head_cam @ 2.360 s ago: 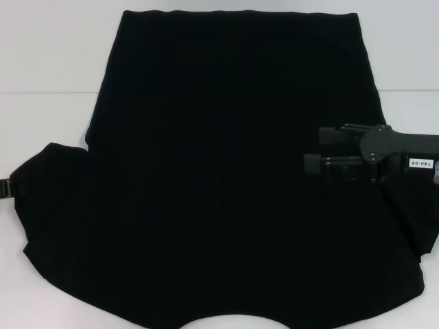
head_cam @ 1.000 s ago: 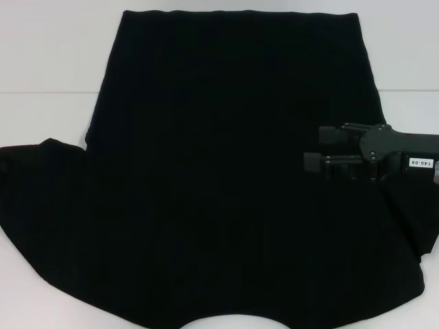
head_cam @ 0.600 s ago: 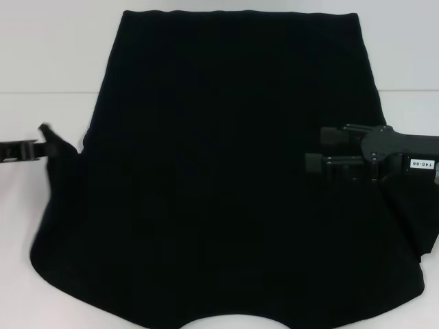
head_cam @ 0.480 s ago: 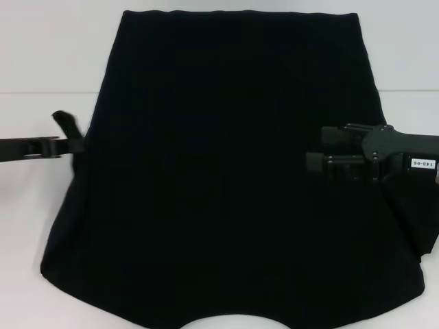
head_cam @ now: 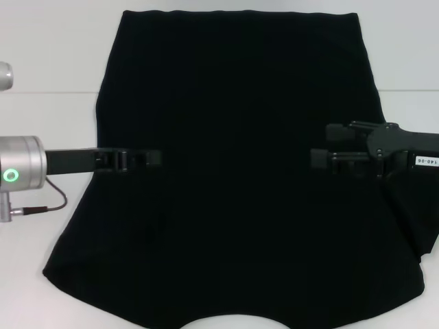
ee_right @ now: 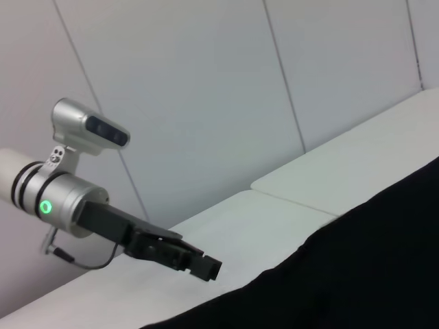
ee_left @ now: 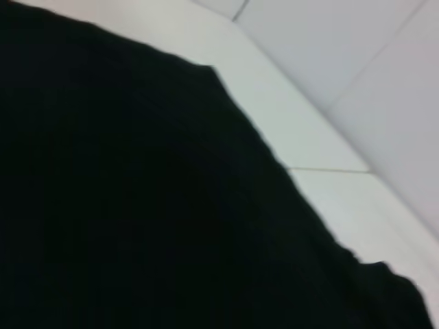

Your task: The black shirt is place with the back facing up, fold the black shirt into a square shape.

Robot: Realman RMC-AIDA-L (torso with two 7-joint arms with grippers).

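Folding inward, the left pincer point(head_cam: 147, 159) has carried the sleeve over the black shirt point(head_cam: 233, 103); its grip cannot be told. Opposite, the right pincer point(head_cam: 319, 147) hovers open, empty.

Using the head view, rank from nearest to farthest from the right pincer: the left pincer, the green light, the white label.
1. White label: behind the right pincer, on its arm.
2. Left pincer: across the black shirt.
3. Green light: far left, on that arm.
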